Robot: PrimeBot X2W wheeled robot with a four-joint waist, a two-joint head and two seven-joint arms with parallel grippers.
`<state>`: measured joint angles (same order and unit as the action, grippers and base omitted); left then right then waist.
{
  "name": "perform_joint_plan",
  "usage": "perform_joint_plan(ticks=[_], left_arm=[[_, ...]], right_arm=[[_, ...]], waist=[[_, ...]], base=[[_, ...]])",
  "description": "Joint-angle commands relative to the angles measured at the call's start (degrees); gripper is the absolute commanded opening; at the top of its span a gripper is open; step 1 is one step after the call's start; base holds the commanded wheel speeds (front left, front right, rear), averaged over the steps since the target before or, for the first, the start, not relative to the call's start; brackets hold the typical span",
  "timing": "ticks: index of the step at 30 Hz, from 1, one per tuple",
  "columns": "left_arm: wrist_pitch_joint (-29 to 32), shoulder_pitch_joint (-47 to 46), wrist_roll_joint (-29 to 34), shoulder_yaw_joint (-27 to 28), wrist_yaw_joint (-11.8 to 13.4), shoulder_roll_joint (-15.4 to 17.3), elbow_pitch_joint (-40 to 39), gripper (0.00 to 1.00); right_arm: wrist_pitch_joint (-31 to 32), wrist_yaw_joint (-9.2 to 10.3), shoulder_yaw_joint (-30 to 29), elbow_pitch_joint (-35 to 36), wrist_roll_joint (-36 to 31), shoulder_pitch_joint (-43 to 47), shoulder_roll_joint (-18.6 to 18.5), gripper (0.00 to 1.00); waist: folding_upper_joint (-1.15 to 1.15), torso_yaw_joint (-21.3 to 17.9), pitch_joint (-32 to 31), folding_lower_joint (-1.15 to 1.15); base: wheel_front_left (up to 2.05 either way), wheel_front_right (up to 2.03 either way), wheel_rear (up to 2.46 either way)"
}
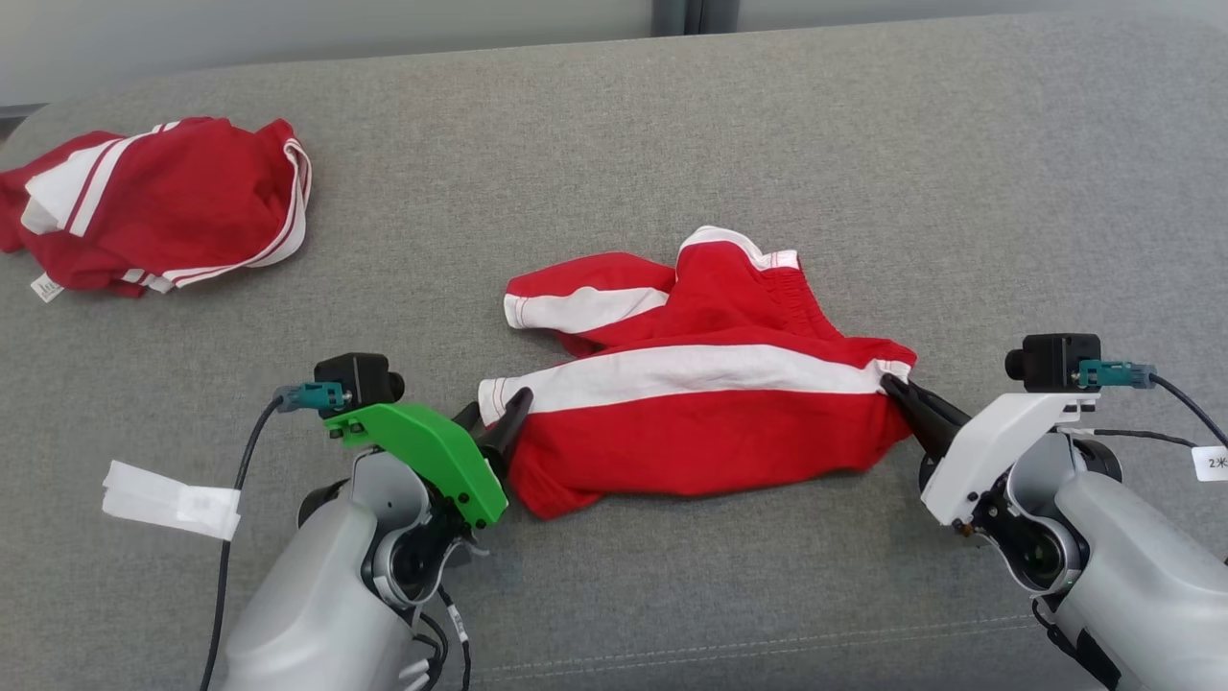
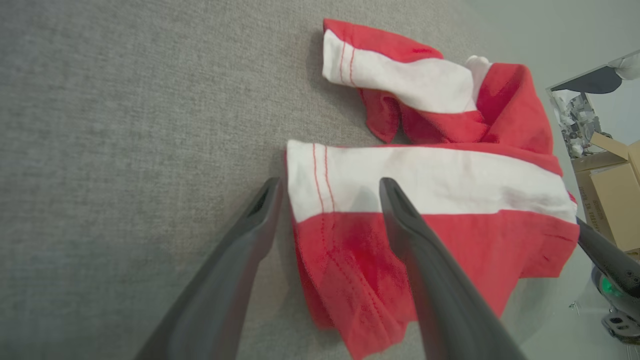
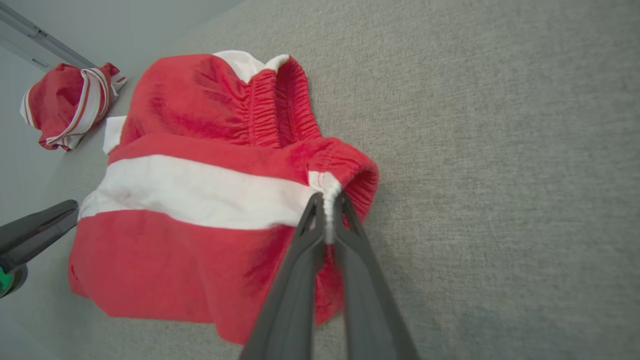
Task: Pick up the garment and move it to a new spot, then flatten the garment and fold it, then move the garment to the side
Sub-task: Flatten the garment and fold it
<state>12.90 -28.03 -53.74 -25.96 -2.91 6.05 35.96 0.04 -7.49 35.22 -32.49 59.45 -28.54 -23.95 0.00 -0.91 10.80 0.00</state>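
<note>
The garment (image 1: 710, 432) is a pair of red shorts in soft knit cloth with a broad white side stripe. It lies rumpled on a grey, coarse-woven cushion (image 1: 672, 134), stretched between the two pincers. One leg is folded up and away from them into a loose hump, and the gathered elastic waistband (image 3: 272, 107) shows tight ribbed puckers just beyond the right pincer.

The right pincer (image 3: 329, 200) is pressed shut. Its long, tapering dark fingers (image 3: 295, 280) pinch the bunched white end of the stripe at the waistband edge, so the cloth folds into a small ridge between the tips.

The left pincer (image 2: 330, 184) stands wide apart and holds nothing. It straddles the double-stitched hem (image 2: 320, 175) of the near leg, with one finger over the bare cushion just outside the hem and the other above the stripe. Whether that finger actually rests on the cloth is hard to tell.

Well beyond the left pincer, on its outer side, a second red-and-white garment (image 1: 163, 206) sits in a crumpled heap. A creased strip of white tape (image 1: 173, 499) lies close beside the left forearm.
</note>
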Motion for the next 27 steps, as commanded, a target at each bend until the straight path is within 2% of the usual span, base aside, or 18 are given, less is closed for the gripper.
perform_joint_plan(ticks=[1, 3, 12, 13, 15, 18, 19, 20, 27], left_arm=[[-0.66, -1.62, -0.16, 0.47, -0.3, -0.18, 0.88, 1.0], [-1.19, -2.47, 0.64, 0.12, 0.21, -0.16, 1.96, 1.0], [-0.64, -4.46, -0.19, -0.94, -1.86, -0.7, 3.85, 1.0], [-0.68, -4.67, -0.27, -0.9, -1.93, -0.69, 3.98, 0.95], [-0.74, -4.86, -0.36, -0.9, -2.05, -0.54, 4.22, 0.54], [-1.11, -5.04, -0.57, -0.74, -2.22, -0.42, 4.39, 0.35], [-1.24, -5.13, -0.72, -0.63, -2.25, -0.42, 4.42, 0.15], [-1.42, -5.2, -0.78, -0.59, -2.26, -0.4, 4.45, 0.0], [-3.18, -5.17, -1.39, -0.11, -3.04, -0.31, 3.02, 0.0]], right_arm=[[-0.38, 0.0, 0.49, -0.26, 0.62, -0.59, -0.11, 0.0], [-0.7, 0.0, 0.9, -0.42, 1.01, -1.04, -0.23, 0.0], [-2.12, 0.0, 2.46, -1.39, 2.51, -1.94, -0.67, 0.0], [-2.28, 0.0, 2.63, -1.51, 2.61, -2.08, -0.71, 0.0], [-2.65, 0.0, 2.97, -1.67, 2.93, -2.24, -0.78, 0.0], [-2.92, 0.0, 3.51, -1.86, 3.33, -2.46, -0.89, 0.0], [-3.1, 0.0, 3.69, -1.93, 3.47, -2.54, -0.93, 0.0], [-3.26, 0.0, 3.87, -1.96, 3.61, -2.63, -0.96, 0.0], [-4.82, 0.0, 4.25, -1.31, 4.53, -3.59, -1.44, 0.0]], waist=[[0.0, -0.26, 0.27, 0.0], [0.0, -0.34, 0.46, 0.0], [0.0, -0.33, 1.06, 0.0], [0.0, -0.34, 1.11, 0.0], [0.0, -0.34, 1.21, 0.0], [0.0, -0.34, 1.39, 0.0], [0.0, -0.33, 1.42, 0.0], [0.0, -0.32, 1.44, 0.0], [0.0, -0.22, 1.52, 0.0]], base=[[0.0, 0.0, 0.0], [0.0, 0.0, 0.0], [0.0, 0.0, 0.0], [0.0, 0.0, 0.0], [0.0, 0.0, 0.0], [0.0, 0.0, 0.0], [0.0, 0.0, 0.0], [0.0, 0.0, 0.0], [0.0, 0.0, 0.0]])
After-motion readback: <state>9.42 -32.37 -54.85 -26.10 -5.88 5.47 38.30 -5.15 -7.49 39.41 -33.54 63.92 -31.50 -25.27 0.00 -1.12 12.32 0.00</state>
